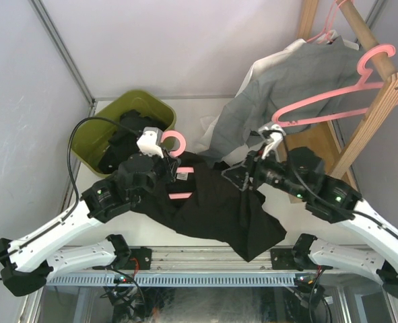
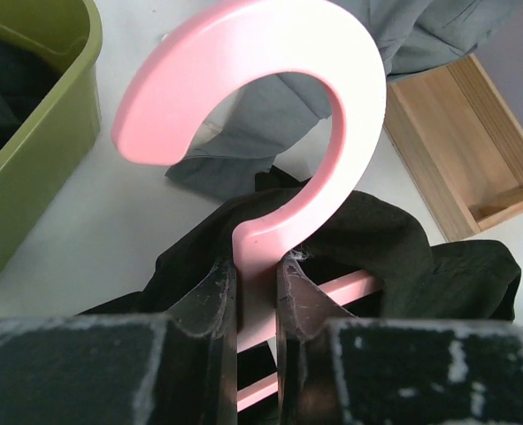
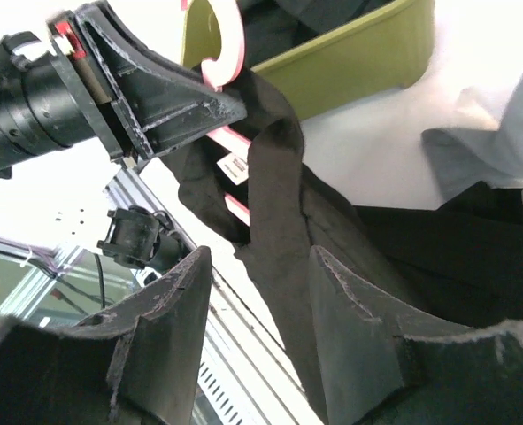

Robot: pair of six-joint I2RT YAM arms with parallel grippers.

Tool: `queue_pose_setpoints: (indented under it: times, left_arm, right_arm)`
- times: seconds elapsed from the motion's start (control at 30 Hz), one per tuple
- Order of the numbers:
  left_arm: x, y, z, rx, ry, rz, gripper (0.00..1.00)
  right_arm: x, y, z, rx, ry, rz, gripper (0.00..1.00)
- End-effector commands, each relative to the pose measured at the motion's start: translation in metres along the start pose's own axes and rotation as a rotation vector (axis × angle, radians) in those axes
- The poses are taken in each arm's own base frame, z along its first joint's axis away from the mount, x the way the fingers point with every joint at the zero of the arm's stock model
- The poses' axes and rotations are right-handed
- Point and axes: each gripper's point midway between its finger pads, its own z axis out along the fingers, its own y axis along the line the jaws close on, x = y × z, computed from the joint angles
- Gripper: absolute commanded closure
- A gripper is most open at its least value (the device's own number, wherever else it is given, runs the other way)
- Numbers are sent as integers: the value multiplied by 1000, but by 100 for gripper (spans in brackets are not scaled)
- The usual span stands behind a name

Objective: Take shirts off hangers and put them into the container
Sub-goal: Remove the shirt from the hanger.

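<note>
Pink hanger (image 2: 358, 115) being pinned by its neck, with the black shirt (image 1: 212, 208) hanging partly on it.
Left end effector (image 2: 254, 283) is clamping the hanger's neck, just beside the container (image 1: 118, 108); the shirt is lying draped across the bench (image 1: 192, 111) between both arms. Right end effector (image 3: 259, 266) is moving with jaws apart, a strip of shirt running loosely between them, unpinched. Doing this well likely means closing on fabric near the collar and pulling away from the hook while the left is holding firm.

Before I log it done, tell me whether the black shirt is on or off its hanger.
On. Bars of the hanger show inside the black shirt; the left gripper clamps its neck.
</note>
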Motion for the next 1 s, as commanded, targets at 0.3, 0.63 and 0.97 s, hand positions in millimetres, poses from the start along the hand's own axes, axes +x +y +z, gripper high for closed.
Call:
queue_pose_setpoints:
  times: [0.3, 0.63, 0.97]
  left_arm:
    - [-39, -19, -10, 25, -60, -83, 100]
    - [-40, -24, -14, -9, -46, -7, 100]
    - [-21, -3, -18, -37, -6, 200, 100]
  right_arm:
    - [33, 1, 85, 305, 32, 66, 35]
    - [17, -52, 74, 728, -141, -108, 61]
    - [-9, -99, 41, 777, -141, -10, 100]
